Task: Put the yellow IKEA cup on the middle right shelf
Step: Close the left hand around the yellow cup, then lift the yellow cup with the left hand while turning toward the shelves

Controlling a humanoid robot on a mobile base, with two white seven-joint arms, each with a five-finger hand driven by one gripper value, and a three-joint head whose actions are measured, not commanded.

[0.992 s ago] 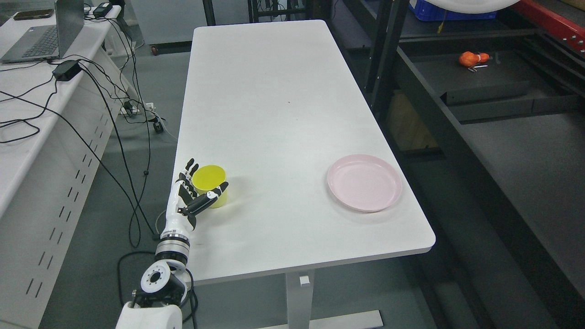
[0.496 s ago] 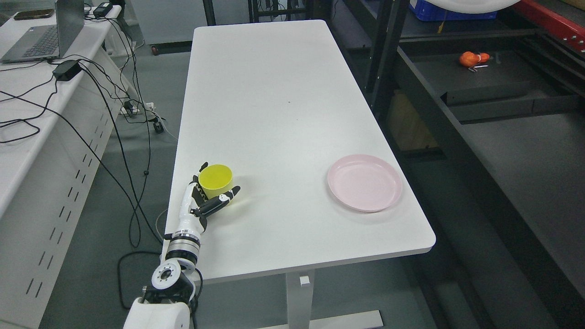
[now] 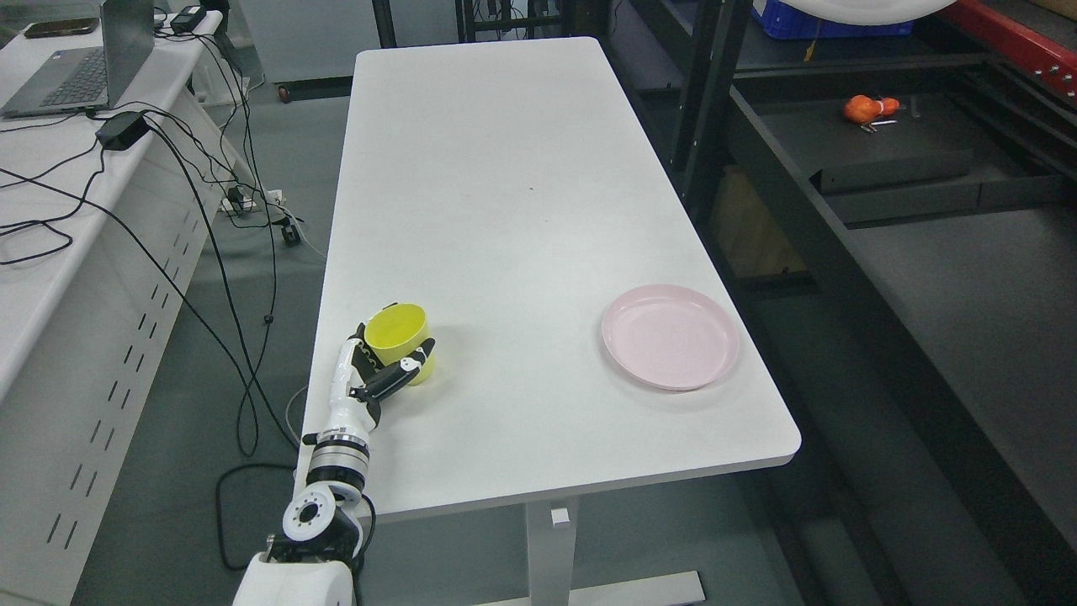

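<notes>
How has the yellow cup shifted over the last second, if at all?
Yes. The yellow cup has moved slightly right, toward the pink plate, which has stayed put on the white table, with the left hand closing around it.

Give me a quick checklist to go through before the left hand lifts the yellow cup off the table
1. Left hand wrapped around the yellow cup: ok, thumb across its front, fingers behind.
2. Grip firm enough to lift: cannot tell from this view.
3. Cup upright, mouth up: ok, only a slight tilt.
4. Cup clear of the white table: not ok, it appears to rest near the table's left edge.
5. Path to the right free: ok for now, only the pink plate lies on the right side, well apart from the cup.
6. Dark shelf to the right has room: ok, its near surface is bare.
</notes>
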